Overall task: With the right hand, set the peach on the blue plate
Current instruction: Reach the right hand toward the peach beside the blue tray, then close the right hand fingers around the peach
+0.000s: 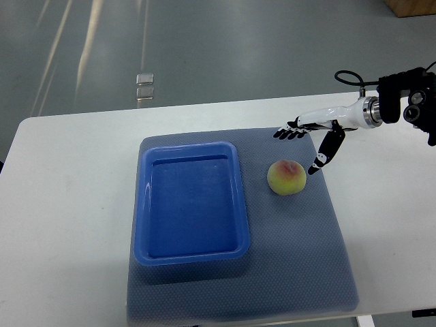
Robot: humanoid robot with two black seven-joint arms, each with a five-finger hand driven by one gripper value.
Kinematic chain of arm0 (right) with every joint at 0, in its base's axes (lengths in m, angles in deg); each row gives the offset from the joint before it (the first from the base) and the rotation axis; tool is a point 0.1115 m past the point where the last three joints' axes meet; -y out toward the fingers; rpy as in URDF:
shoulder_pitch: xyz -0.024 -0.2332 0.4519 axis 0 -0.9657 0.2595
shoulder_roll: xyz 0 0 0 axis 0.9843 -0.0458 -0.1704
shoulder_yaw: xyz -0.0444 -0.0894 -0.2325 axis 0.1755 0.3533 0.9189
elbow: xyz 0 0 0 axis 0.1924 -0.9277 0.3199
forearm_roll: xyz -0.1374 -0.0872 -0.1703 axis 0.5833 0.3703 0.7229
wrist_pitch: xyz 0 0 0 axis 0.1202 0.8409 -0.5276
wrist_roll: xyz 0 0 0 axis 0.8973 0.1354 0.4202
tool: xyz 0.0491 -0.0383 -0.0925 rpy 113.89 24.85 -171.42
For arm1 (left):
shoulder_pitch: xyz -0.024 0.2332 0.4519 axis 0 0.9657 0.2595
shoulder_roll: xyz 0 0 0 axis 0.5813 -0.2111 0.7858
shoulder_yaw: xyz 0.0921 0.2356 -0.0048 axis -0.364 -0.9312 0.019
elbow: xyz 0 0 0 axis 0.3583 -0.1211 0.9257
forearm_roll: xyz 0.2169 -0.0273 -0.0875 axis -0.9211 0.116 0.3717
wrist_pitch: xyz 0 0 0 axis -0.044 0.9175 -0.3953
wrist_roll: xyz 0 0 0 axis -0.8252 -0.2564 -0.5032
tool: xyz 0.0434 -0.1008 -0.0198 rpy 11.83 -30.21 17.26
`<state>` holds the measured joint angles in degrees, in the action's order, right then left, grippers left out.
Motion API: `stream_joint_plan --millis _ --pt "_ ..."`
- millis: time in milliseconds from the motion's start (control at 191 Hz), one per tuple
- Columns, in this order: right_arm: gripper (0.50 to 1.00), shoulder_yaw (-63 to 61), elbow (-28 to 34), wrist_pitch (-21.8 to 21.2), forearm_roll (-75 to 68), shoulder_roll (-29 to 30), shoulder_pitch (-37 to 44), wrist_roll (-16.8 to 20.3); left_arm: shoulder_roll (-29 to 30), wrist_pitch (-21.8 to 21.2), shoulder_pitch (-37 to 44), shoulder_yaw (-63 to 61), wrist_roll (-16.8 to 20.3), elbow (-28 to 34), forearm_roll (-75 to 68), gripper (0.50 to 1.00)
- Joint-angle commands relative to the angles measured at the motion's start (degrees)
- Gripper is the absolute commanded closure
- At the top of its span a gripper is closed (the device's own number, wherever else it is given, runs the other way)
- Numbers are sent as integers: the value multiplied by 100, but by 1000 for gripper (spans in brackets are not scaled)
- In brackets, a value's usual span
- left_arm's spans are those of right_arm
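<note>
A yellow-pink peach [286, 177] lies on the grey-blue mat [300, 259], just right of the blue plate [191, 255], a deep rectangular tray with nothing in it. My right hand [303, 146] comes in from the right edge and hovers just above and right of the peach. Its fingers [289, 132] are stretched out flat to the left and the thumb [321, 161] points down beside the peach. The hand is open and holds nothing. The left arm is out of view.
The mat lies on a white table [61, 204] whose far edge runs along the top. A small metal fitting [144, 87] sits on the grey floor beyond the table. A black cable [351, 76] loops above my right wrist.
</note>
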<state>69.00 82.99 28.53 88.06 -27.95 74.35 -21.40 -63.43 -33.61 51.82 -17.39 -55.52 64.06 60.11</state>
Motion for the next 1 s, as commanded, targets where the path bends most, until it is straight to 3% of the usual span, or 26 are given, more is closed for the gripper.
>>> stream_joint_plan --millis 0,141,147,220,424,466,513,518,555,560,660,817,995 --pt "554 68 13 229 -2 9 -144 7 0 -1 0 0 0 0 1 500" --pt "556 59 13 554 16 141 -390 7 0 -1 0 -9 0 0 1 500" --pt "556 68 13 737 33 220 -485 -2 0 -1 0 -9 0 0 -8 500" --pt "556 77 13 941 42 308 -688 -2 0 -1 0 -9 0 9 1 500" --pt "562 77 4 1170 51 387 -864 -10 0 -1 0 0 0 9 -8 500" --pt "625 77 4 1319 42 387 -935 -28 0 -1 0 0 0 0 -8 500" --pt "626 77 4 1319 42 387 -935 -28 0 -1 0 0 0 0 -8 500" --pt "715 77 4 1397 51 396 -961 -72 0 -1 0 -9 0 0 -8 500" --pt "801 77 4 1442 42 396 -987 -98 0 -1 0 -9 0 0 -8 500" --pt "832 77 4 1459 42 396 -987 -107 0 -1 0 -1 0 0 -8 500" --pt "1000 77 4 1512 42 396 -979 -125 0 -1 0 0 0 9 -8 500" --pt "1000 -2 57 1451 -11 326 -899 -125 0 -1 0 0 0 9 -8 500" --pt "1000 -29 532 1249 -432 97 -179 -133 0 -1 0 -9 0 0 -8 500"
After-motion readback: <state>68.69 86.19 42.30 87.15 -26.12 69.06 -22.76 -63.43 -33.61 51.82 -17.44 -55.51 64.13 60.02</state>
